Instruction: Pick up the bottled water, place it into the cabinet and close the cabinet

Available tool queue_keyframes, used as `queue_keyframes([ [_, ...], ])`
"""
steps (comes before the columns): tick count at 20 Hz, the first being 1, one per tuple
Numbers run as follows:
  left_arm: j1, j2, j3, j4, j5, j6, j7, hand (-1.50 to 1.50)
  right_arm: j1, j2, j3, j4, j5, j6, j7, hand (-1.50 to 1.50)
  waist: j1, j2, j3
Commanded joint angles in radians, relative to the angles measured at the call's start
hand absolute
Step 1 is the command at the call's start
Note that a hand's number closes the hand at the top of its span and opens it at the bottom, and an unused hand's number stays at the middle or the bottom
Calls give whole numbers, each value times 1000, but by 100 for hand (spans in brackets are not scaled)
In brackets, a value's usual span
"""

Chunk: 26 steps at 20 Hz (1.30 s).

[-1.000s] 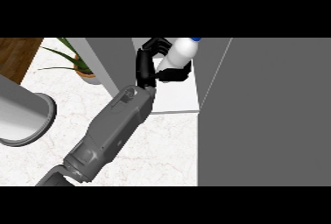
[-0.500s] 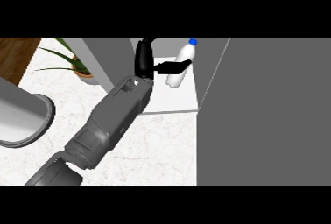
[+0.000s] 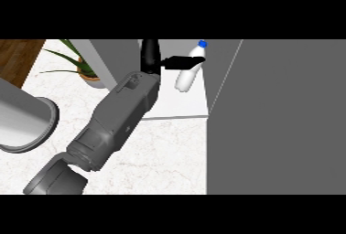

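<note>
Only 1 hand in view: left hand [image 3: 150, 57], black, at the end of a grey forearm [image 3: 118, 119] coming up from the lower left. Fingers [image 3: 149, 48] straight and pointing upward, not curled. Thumb [image 3: 177, 61] stretched sideways to the right, its tip lying across the upper part of the bottled water [image 3: 186, 77]. Hand opened wide, with nothing enclosed in it.

Bottled water inside the cabinet [image 3: 177, 107], on the white shelf floor, tilted a little, blue cap [image 3: 202, 44] at the top and toward the right. Just right of it, the big grey cabinet door [image 3: 283, 119], standing open. Left of the cabinet, a potted plant [image 3: 79, 68] on the marble counter [image 3: 162, 155]. Further left, a grey cylinder [image 3: 20, 121] at the edge of the view.
</note>
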Motion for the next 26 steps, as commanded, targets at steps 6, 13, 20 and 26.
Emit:
queue_keyframes([
  [6, 76, -7, 7, -157, 89, -153, -20, -150, 30, -3, -30, -101, -73, -6, 46, -150, 18, -12, 0],
  [13, 238, -7, -103, -410, 84, -137, 65, -150, 12, 11, 21, -127, -58, -35, 100, -150, 56, -22, 0],
  [20, 457, -7, -248, -712, 76, -44, 104, -150, -4, 19, 45, -134, -36, -54, 115, -150, 57, -22, 0],
  [26, 654, 56, -307, -944, 45, -58, 125, -150, 26, 7, 44, -205, -68, -81, 150, -150, 58, -19, 0],
])
